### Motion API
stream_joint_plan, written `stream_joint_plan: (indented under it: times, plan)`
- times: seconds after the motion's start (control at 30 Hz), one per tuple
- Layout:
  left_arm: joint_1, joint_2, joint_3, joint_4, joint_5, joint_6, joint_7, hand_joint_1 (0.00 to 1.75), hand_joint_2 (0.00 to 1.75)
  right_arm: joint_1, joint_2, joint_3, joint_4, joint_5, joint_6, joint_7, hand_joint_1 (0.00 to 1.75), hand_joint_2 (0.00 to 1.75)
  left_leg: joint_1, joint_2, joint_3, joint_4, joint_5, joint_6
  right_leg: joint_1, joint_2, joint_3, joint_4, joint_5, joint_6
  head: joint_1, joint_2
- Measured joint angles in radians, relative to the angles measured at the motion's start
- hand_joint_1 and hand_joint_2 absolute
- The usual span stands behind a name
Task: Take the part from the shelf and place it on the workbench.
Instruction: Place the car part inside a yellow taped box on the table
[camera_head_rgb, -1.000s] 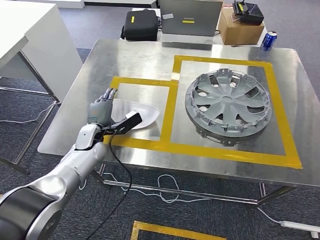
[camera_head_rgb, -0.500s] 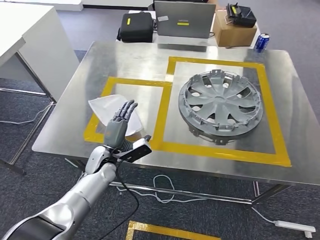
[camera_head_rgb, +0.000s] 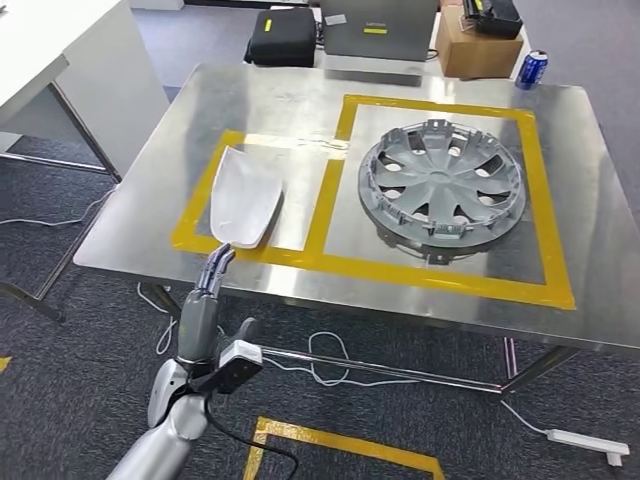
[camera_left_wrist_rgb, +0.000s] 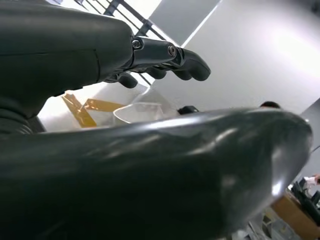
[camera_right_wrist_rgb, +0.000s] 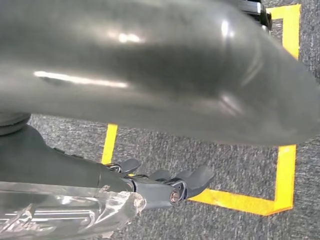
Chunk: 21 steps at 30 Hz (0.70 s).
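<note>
- Part (camera_head_rgb: 245, 196) is lying inside the yellow-taped square at centre left on the workbench (camera_head_rgb: 302, 100).
- Left hand (camera_head_rgb: 205, 305) is hovering below it, fingers extended, holding nothing.
- Right hand (camera_right_wrist_rgb: 166, 185) is over the floor tape, holding nothing.

part (camera_head_rgb: 245, 195): pale grey curved shell | lying flat on workbench (camera_head_rgb: 166, 140) | inside left yellow-taped square

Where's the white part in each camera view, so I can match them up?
Head view: white part, left of centre, inside the smaller yellow tape square.
Left wrist view: pale shape at centre.
Right wrist view: not in it.
Shared landmark: the yellow tape beside it.
</note>
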Motion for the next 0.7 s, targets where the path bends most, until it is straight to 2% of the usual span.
stream_joint_plan:
  times: [0.03,0.1,0.13,0.17,0.2,0.27,0.3,0.33,0.37,0.4,0.47,0.5,0.53,0.57,0.6,0.63,0.67,0.7]
  plan:
    - [0.013,0.0,0.008,-0.014,0.025,0.0,-0.017,0.0,0.0,0.002,0.0,0.007,-0.001,-0.01,-0.004,0.003,0.0,0.0,-0.005,0.009,0.014,-0.027,0.0,0.001,0.0,-0.01,0.002,-0.005,0.01,0.005,-0.003,0.0]
    - [0.046,0.0,0.037,-0.037,0.081,0.006,-0.056,0.0,0.0,0.008,0.0,0.027,-0.003,-0.029,-0.015,0.012,0.0,0.0,-0.007,-0.01,0.0,-0.04,0.021,0.006,-0.003,-0.03,0.008,-0.022,0.03,0.016,-0.007,0.0]
    - [0.063,0.0,0.054,-0.049,0.11,0.012,-0.079,0.0,0.0,0.012,0.0,0.04,-0.004,-0.037,-0.021,0.019,0.0,0.0,-0.007,-0.021,-0.009,-0.042,0.035,0.013,-0.004,-0.026,0.005,-0.022,0.022,0.023,-0.01,0.0]
    - [0.078,-0.002,0.074,-0.063,0.141,0.017,-0.102,0.0,0.0,0.016,0.0,0.054,-0.004,-0.043,-0.028,0.029,0.0,0.0,-0.005,-0.033,-0.021,-0.045,0.05,0.02,-0.005,-0.01,-0.002,-0.001,-0.007,0.028,-0.009,0.0]
    - [0.091,-0.004,0.094,-0.079,0.171,0.023,-0.127,0.0,0.0,0.021,0.0,0.071,-0.004,-0.047,-0.036,0.041,0.0,0.0,-0.003,-0.045,-0.036,-0.047,0.066,0.026,-0.005,0.012,-0.015,0.042,-0.054,0.032,-0.008,0.0]
    - [0.115,-0.008,0.14,-0.112,0.219,0.029,-0.165,0.0,0.0,0.028,0.0,0.11,-0.005,-0.051,-0.059,0.067,0.0,0.0,-0.005,-0.068,-0.069,-0.047,0.093,0.033,-0.001,0.049,-0.042,0.176,-0.159,0.033,-0.004,0.0]
    - [0.127,-0.009,0.166,-0.125,0.234,0.028,-0.177,0.0,0.0,0.03,0.0,0.132,-0.005,-0.055,-0.071,0.077,0.0,0.0,-0.007,-0.079,-0.086,-0.046,0.107,0.034,0.002,0.056,-0.047,0.232,-0.187,0.03,-0.003,0.0]
    - [0.138,-0.01,0.193,-0.136,0.245,0.026,-0.186,0.0,0.0,0.033,0.0,0.155,-0.005,-0.059,-0.081,0.084,0.0,0.0,-0.01,-0.09,-0.103,-0.045,0.121,0.035,0.006,0.059,-0.036,0.258,-0.191,0.025,-0.003,0.0]
    - [0.147,-0.01,0.219,-0.144,0.254,0.022,-0.191,0.0,0.0,0.035,0.0,0.176,-0.005,-0.063,-0.09,0.088,0.0,0.0,-0.012,-0.102,-0.118,-0.045,0.133,0.035,0.01,0.062,-0.005,0.247,-0.178,0.018,-0.003,0.0]
    - [0.154,-0.011,0.242,-0.151,0.265,0.019,-0.194,0.0,0.0,0.036,0.0,0.196,-0.005,-0.067,-0.098,0.09,0.0,0.0,-0.014,-0.115,-0.131,-0.045,0.146,0.034,0.014,0.07,0.045,0.198,-0.156,0.009,-0.004,0.0]
    - [0.159,-0.015,0.293,-0.157,0.303,0.006,-0.194,0.0,0.0,0.037,-0.001,0.238,-0.005,-0.081,-0.125,0.086,0.0,0.0,-0.015,-0.138,-0.15,-0.044,0.167,0.029,0.018,0.112,0.163,0.046,-0.145,-0.012,-0.005,0.0]
    - [0.158,-0.017,0.326,-0.155,0.328,-0.004,-0.194,0.0,0.0,0.036,-0.001,0.262,-0.003,-0.097,-0.149,0.079,0.0,0.0,-0.014,-0.147,-0.156,-0.044,0.176,0.024,0.02,0.131,0.202,-0.014,-0.151,-0.018,-0.005,0.0]
    - [0.155,-0.018,0.366,-0.145,0.347,-0.014,-0.195,0.0,0.0,0.033,-0.001,0.29,0.003,-0.119,-0.18,0.069,0.0,0.0,-0.013,-0.155,-0.16,-0.046,0.185,0.018,0.022,0.142,0.223,-0.052,-0.16,-0.023,-0.004,0.0]
    - [0.149,-0.018,0.411,-0.126,0.355,-0.018,-0.197,0.0,0.0,0.029,-0.002,0.32,0.013,-0.143,-0.215,0.056,0.0,0.0,-0.012,-0.163,-0.163,-0.049,0.195,0.012,0.023,0.139,0.228,-0.067,-0.159,-0.025,-0.003,0.0]
    - [0.143,-0.014,0.457,-0.097,0.348,-0.014,-0.2,0.0,0.0,0.023,-0.001,0.35,0.027,-0.166,-0.247,0.04,0.0,0.0,-0.01,-0.169,-0.165,-0.052,0.203,0.005,0.023,0.128,0.222,-0.071,-0.15,-0.029,-0.002,0.0]
    - [0.136,-0.011,0.501,-0.062,0.331,-0.001,-0.202,0.0,0.0,0.017,-0.001,0.378,0.04,-0.184,-0.27,0.024,0.0,0.0,-0.009,-0.166,-0.171,-0.048,0.197,0.0,0.021,0.117,0.217,-0.076,-0.14,-0.035,-0.002,0.0]
    - [0.13,-0.007,0.538,-0.025,0.311,0.015,-0.204,0.0,0.0,0.012,-0.001,0.405,0.053,-0.196,-0.285,0.009,0.0,0.0,-0.009,-0.153,-0.182,-0.032,0.174,-0.006,0.017,0.104,0.21,-0.081,-0.128,-0.041,-0.005,0.0]
    - [0.123,-0.003,0.569,0.011,0.293,0.029,-0.204,0.0,0.0,0.009,-0.001,0.428,0.065,-0.203,-0.292,-0.001,0.0,0.0,-0.007,-0.133,-0.197,0.004,0.132,-0.012,0.013,0.091,0.201,-0.085,-0.115,-0.044,-0.008,0.0]
